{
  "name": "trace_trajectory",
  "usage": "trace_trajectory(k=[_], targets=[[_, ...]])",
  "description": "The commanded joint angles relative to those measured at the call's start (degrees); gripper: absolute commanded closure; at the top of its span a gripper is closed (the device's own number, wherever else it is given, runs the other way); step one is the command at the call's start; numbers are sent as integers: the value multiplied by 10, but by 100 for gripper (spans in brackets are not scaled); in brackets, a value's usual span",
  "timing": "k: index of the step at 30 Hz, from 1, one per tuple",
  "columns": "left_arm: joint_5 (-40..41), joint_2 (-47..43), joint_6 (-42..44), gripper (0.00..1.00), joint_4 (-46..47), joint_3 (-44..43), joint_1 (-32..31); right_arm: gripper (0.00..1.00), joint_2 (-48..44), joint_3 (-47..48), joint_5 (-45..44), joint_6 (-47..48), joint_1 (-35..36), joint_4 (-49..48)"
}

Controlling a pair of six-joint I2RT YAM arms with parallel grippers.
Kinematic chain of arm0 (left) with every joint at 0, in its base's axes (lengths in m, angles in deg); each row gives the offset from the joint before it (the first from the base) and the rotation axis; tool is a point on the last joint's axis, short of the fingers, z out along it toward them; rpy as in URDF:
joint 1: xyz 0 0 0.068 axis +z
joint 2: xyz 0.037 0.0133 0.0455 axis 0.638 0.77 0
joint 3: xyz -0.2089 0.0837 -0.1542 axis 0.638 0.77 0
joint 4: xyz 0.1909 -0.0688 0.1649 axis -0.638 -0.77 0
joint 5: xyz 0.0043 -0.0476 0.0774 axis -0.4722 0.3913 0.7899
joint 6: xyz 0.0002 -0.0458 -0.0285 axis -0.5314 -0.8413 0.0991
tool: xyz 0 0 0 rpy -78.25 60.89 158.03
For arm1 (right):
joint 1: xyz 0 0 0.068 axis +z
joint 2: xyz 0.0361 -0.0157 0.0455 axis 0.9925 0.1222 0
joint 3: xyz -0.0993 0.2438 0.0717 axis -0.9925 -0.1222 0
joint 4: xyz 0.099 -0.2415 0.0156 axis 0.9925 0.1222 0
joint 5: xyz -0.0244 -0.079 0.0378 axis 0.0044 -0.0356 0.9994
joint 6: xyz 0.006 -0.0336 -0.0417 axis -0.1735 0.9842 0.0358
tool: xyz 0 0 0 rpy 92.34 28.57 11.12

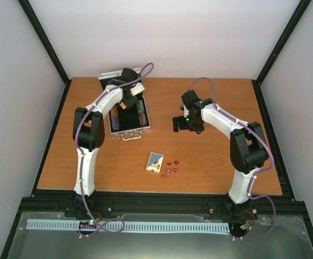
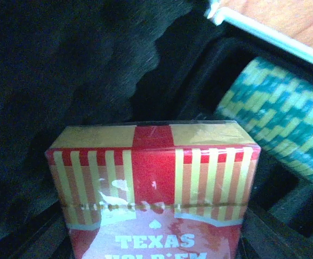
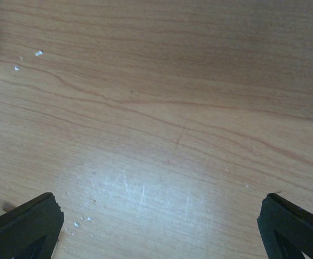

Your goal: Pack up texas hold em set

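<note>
Right now the job is partway through loading the case, and the step in hand is the first card deck. The left gripper (image 1: 126, 101) is reaching down into the open briefcase (image 1: 129, 131) at the far left of the table (image 1: 216, 162), clamped on the red deck (image 2: 156, 183). From the wrist view the box fills the lower frame, its "Texas Hold'em" lettering facing the camera, hanging over the black lining. A green-and-yellow chip stack (image 2: 286, 129) lies in its channel just to one side. I can't tell whether the deck has touched the bottom of its slot.

The right gripper (image 1: 181, 124) hangs over bare wood near the middle of the table, its fingers spread wide with nothing between them.

Out on the table, well apart from the case, the blue-yellow deck (image 1: 155, 162) lies flat, and the little red dice (image 1: 170, 167) are scattered just beside it — none of it packed yet.

Next, I'd judge, the red deck has to be lowered squarely into its recess and let go without nudging the chips. Then the second deck wants fetching — the idle right arm is nearer — and after it the fiddly dice.
</note>
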Motion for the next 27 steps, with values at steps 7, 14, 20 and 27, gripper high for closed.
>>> trace_trajectory(k=[7,14,20,27], targets=[[-73,-100,141,99,127,156,-5,0,27,26,15,-7,-6,-17],[-75,-128,182,93,167,226,4,0,23,13,21,-15,-6,-29],[-71,-136,229,81,196,239,4,0,24,11,23,-23,-6,-34],[-63,-127,259,70,206,223,5,0,21,1,27,-35,-6,-41]])
